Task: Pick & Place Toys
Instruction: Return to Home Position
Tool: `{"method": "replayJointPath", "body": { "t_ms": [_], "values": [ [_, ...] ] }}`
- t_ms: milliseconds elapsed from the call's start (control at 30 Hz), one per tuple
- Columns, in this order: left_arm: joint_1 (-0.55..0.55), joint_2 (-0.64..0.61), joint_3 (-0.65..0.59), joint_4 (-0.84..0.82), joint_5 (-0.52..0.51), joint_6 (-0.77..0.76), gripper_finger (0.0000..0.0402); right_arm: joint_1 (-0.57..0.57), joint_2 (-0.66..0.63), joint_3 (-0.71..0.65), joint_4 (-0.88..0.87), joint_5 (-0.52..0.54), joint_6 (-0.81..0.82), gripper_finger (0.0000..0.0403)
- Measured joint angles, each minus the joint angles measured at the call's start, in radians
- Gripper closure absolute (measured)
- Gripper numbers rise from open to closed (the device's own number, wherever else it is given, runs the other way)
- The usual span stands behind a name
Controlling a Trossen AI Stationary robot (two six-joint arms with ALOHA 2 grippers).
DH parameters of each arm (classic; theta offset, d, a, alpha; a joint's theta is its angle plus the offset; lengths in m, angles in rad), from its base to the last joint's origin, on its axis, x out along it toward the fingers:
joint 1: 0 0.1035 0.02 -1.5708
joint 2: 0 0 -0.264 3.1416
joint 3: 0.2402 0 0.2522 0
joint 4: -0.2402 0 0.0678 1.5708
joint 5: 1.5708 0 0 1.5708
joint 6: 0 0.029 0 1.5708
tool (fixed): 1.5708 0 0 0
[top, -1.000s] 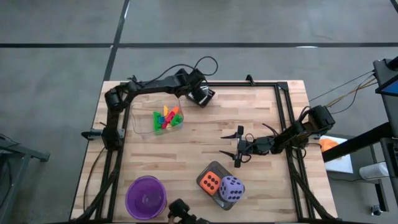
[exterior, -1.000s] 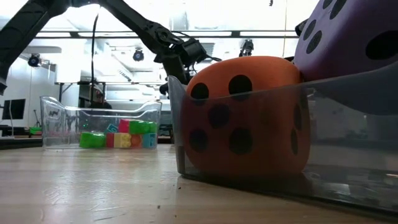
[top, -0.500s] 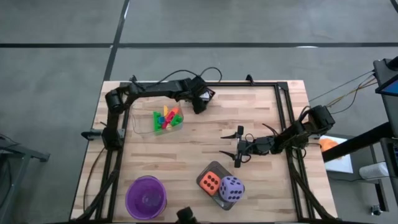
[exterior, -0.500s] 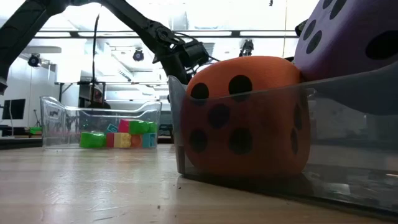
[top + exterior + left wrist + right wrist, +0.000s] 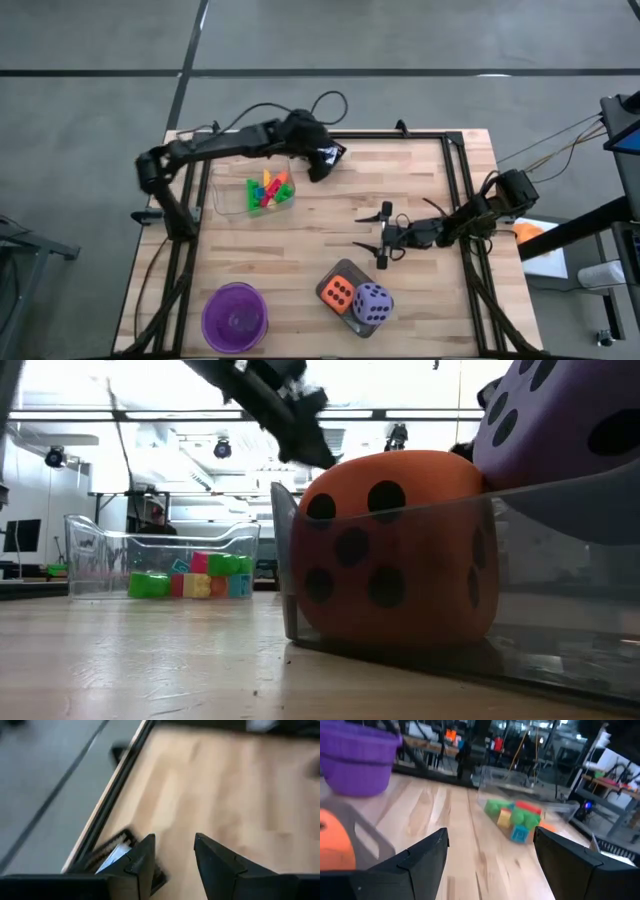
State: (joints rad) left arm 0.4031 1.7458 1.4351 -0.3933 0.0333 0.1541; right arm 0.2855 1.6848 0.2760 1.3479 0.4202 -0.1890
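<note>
Foam dice, orange [image 5: 339, 291] and purple [image 5: 372, 302], in grey tray [image 5: 560, 590]. Plastic building blocks [image 5: 267, 190] in clear bin [image 5: 100, 555]. Left gripper [image 5: 172, 839] narrowly parted, empty. Right gripper [image 5: 372, 236] spread wide, empty.

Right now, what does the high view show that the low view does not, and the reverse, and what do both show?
Only the high view: the purple bowl and the right claw, open over the table's middle. Only the low view: the room with lamps behind the table. Both: the left claw raised near the clear bin of blocks, and the orange die and purple die in the grey tray.
</note>
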Motion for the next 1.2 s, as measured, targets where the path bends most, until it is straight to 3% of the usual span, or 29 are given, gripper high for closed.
{"method": "replayJointPath", "body": {
  "t_ms": [300, 500, 733, 867, 1033, 1100, 1200],
  "values": [
    [-0.048, -0.45, -0.367, 0.17, 0.18, 0.071, 0.0309, 0.0, -0.048, 0.029, 0.039, -0.048, -0.077, 0.0113],
    [-0.052, -0.775, -0.628, 0.315, 0.191, -0.128, 0.0317, 0.0, -0.123, 0.037, -0.01, -0.047, -0.081, 0.0113],
    [-0.061, -1.128, -0.873, 0.29, 0.206, -0.28, 0.0317, 0.0, -0.168, 0.037, -0.012, -0.036, -0.062, 0.0113],
    [-0.07, -1.275, -0.982, 0.292, 0.367, -0.212, 0.0317, 0.0, -0.202, 0.035, -0.023, -0.036, 0.033, 0.0113],
    [-0.071, -1.404, -1.085, 0.295, 0.559, -0.203, 0.0317, 0.004, -0.253, 0.031, -0.198, -0.051, 0.127, 0.0113],
    [-0.071, -1.455, -1.138, 0.292, 0.596, -0.203, 0.0317, 0.004, -0.283, 0.032, -0.226, -0.057, 0.153, 0.0113],
    [-0.073, -1.544, -1.227, 0.325, 0.624, -0.207, 0.0317, 0.001, -0.347, 0.028, -0.279, -0.163, 0.158, 0.0113]
  ]
}}
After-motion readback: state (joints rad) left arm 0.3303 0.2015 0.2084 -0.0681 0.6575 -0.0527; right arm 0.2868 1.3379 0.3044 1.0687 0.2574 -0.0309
